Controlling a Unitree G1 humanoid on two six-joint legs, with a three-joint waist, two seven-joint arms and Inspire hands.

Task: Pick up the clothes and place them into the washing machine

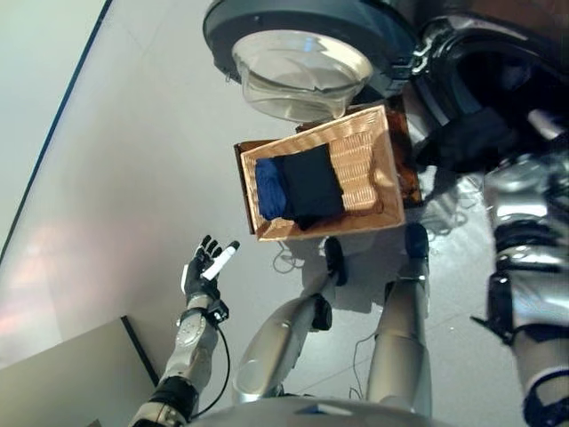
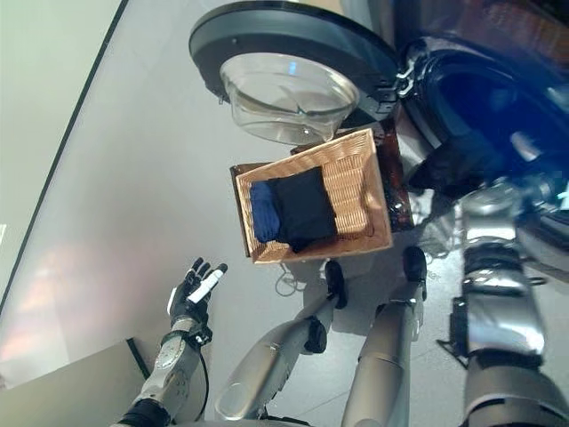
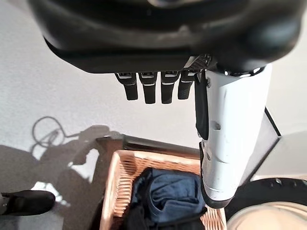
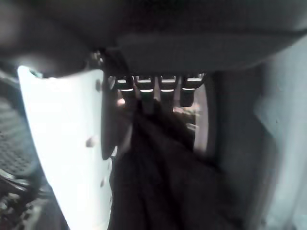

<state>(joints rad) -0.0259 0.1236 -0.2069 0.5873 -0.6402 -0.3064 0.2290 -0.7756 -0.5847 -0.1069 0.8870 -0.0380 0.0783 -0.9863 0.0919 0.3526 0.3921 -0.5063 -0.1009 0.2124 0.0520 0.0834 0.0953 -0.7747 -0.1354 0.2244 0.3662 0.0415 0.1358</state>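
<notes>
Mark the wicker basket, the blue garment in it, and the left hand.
wicker basket (image 1: pixel 366 153): left eye view, bare woven floor.
blue garment (image 1: pixel 269 189): left eye view, middle of the folded cloth.
left hand (image 1: pixel 201 268): left eye view, palm, fingers straight.

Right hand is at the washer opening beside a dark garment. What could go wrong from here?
The dark garment hangs at the washing machine's opening, released by the right hand; it could snag on the rim or drop to the floor. The open door overhangs the basket, so later reaches for the remaining clothes could bump it.
</notes>
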